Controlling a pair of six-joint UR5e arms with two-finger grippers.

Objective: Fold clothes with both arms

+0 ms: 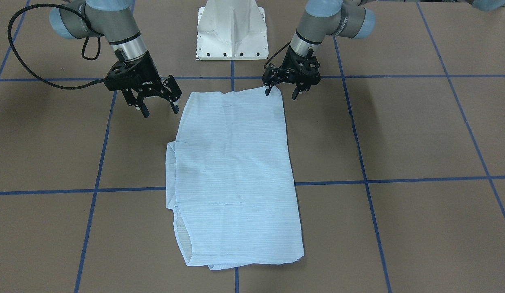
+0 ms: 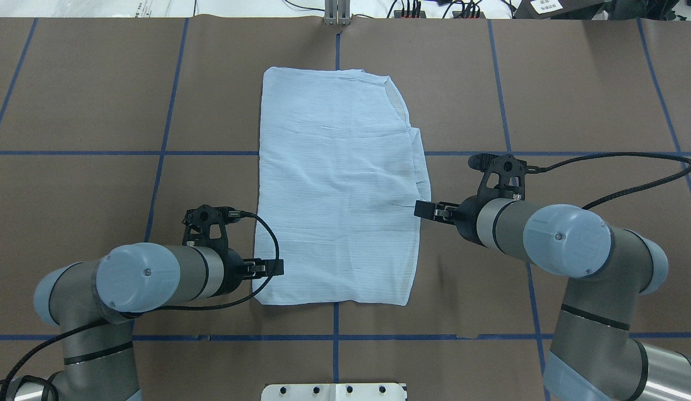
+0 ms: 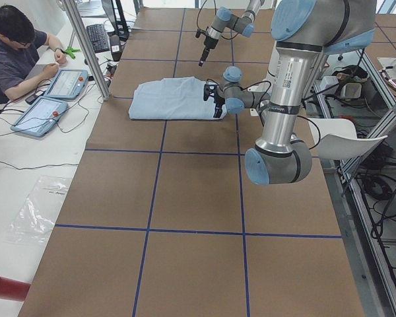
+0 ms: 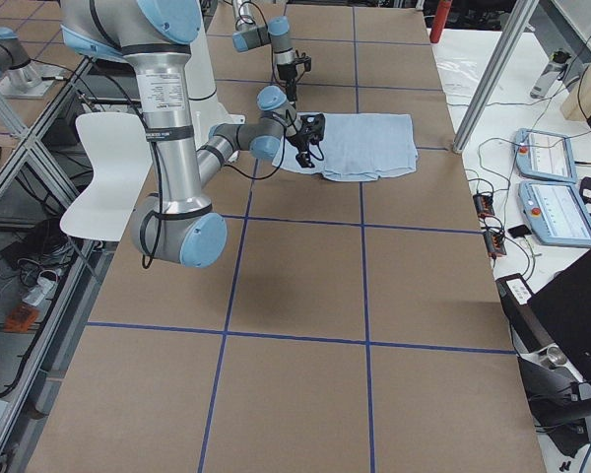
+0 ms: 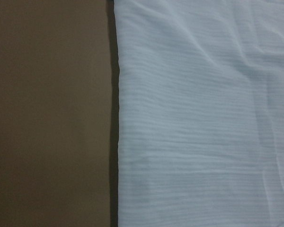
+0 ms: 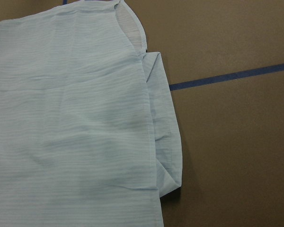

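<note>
Pale-blue shirt [image 2: 337, 189] folded flat mid-table [image 2: 89, 100], overhead view: left gripper [image 1: 281, 93] spread at its 7 o'clock corner, right gripper [image 1: 159, 109] spread, empty, beside its 3 o'clock edge

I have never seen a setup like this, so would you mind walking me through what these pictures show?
These are two jointed robot arms on a white base, working at a brown table marked with blue tape lines. Two pictures look down from above, one facing the robot, one from behind it; two look along the table from its ends; two come from cameras on the wrists and show cloth close up. A pale-blue shirt lies flat on the table, folded into a long rectangle. The left hand and right hand are both open, one at each side of the shirt's end nearest the robot, and hold nothing. A person sits at a side desk.
</note>
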